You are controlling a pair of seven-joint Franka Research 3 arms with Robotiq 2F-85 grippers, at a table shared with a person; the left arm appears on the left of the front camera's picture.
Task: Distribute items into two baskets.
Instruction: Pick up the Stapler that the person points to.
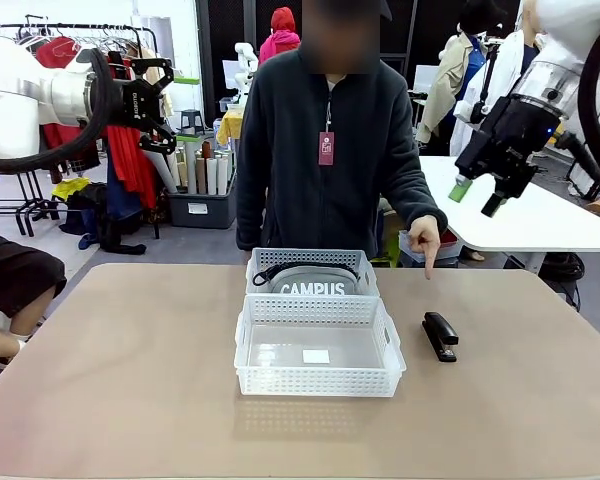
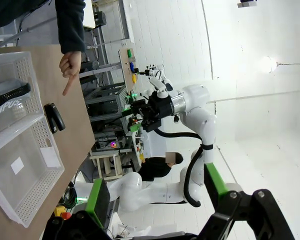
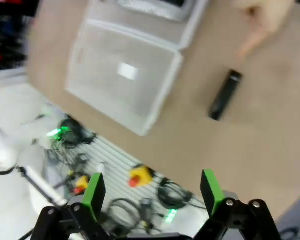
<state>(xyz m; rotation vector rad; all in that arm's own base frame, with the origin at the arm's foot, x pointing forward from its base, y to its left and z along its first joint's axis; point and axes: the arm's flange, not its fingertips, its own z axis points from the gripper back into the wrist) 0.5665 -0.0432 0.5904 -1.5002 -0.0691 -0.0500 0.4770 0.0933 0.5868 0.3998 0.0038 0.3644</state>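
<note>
Fingers [image 3: 94,196] of right gripper [image 1: 476,198] spread wide, nothing held, up in the air off the table's [image 1: 110,370] far right. Left gripper [image 1: 163,105] same: jaws fully apart, empty, raised at far left. Grey CAMPUS pouch [image 1: 313,283] sits in the far basket [image 1: 310,257]; near basket [image 1: 318,380] touches it, only a white sticker [image 1: 316,356] on its floor. Black stapler [image 1: 439,335] lies on the table just right of the near basket, person's hand [image 1: 423,238] pointing down at it.
</note>
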